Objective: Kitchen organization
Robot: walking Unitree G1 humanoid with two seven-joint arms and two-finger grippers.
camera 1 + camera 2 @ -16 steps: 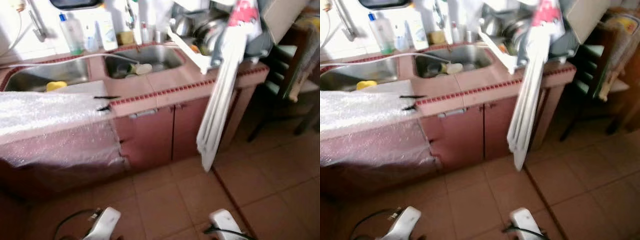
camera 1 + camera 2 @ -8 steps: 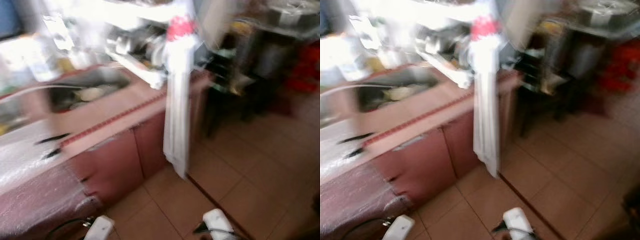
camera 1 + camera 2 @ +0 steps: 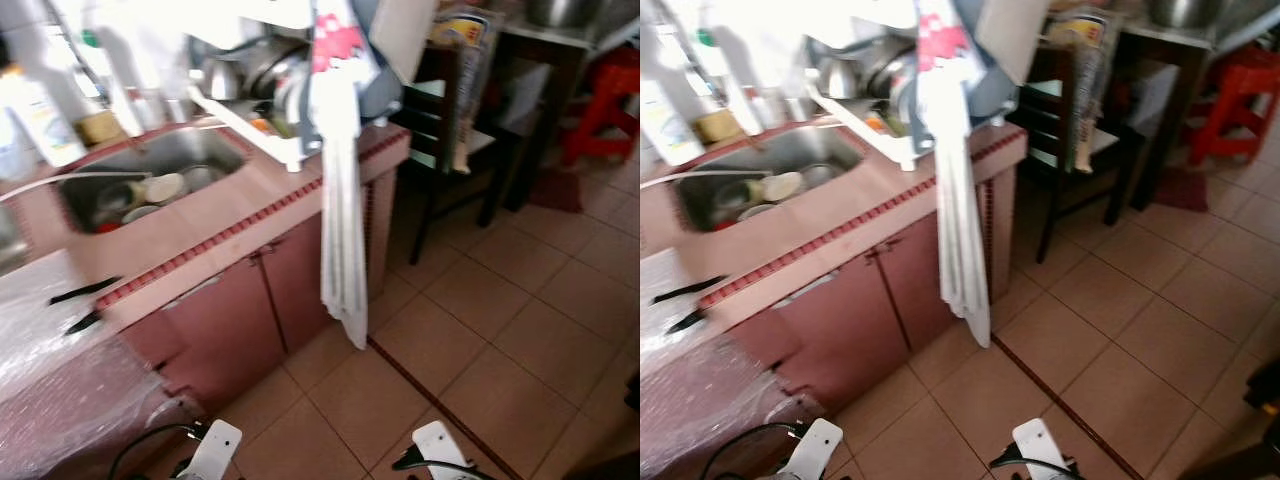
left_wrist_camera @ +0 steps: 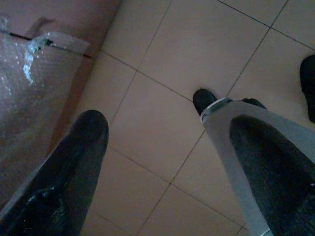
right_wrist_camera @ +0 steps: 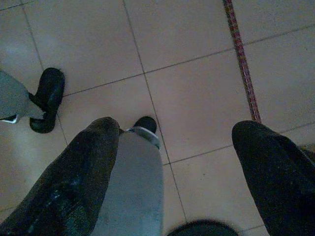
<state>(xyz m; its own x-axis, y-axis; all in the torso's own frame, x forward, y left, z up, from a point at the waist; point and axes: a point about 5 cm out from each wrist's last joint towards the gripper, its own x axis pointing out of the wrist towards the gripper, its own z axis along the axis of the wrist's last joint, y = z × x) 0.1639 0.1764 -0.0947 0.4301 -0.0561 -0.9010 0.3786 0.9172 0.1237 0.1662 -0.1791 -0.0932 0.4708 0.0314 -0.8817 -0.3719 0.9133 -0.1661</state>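
A pink tiled counter (image 3: 230, 215) holds a steel sink (image 3: 150, 175) with dishes in it. A white dish rack (image 3: 255, 85) full of pots stands at the counter's right end. A long white cloth (image 3: 342, 220) hangs from the rack down past the cabinet doors (image 3: 250, 310). Two strips of black tape (image 3: 85, 292) lie on the counter beside bubble wrap (image 3: 45, 350). Both arms hang idle at my sides, the left arm (image 3: 215, 452) and the right arm (image 3: 440, 450). My left gripper (image 4: 167, 172) and right gripper (image 5: 177, 172) are open over the floor tiles, holding nothing.
A dark chair (image 3: 450, 140) stands right of the counter, with a dark table (image 3: 560, 50) and a red stool (image 3: 600, 95) behind it. Bottles (image 3: 35, 110) line the wall behind the sink. Tan floor tiles (image 3: 500, 330) stretch to the right. A black cable (image 3: 140, 445) lies near my left side.
The camera has turned right: the counter slid left in the picture, and the chair, table and red stool came into view. Both arms still hang idle.
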